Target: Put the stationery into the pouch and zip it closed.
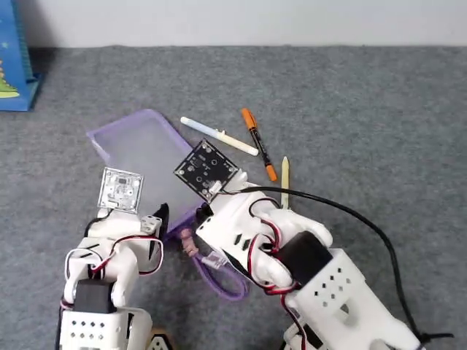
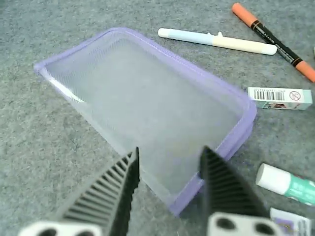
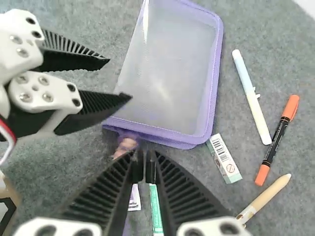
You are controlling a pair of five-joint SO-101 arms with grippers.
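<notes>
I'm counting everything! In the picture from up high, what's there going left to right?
blue box → purple pouch → pale blue-and-cream pen → orange marker → beige pencil

The high camera looks down over the table (image 1: 365, 95); both wrist cameras sit close; all share the pouch (image 2: 147, 98).

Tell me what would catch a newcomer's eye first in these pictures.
The see-through plastic pouch with purple zip edging stands out most, lying flat on the grey felt-like table surface. Beside it, outside the pouch, lie a pale blue-and-cream pen and an orange marker with a black barrel. Both arms' black ribbed jaws sit at the pouch's near end.
</notes>
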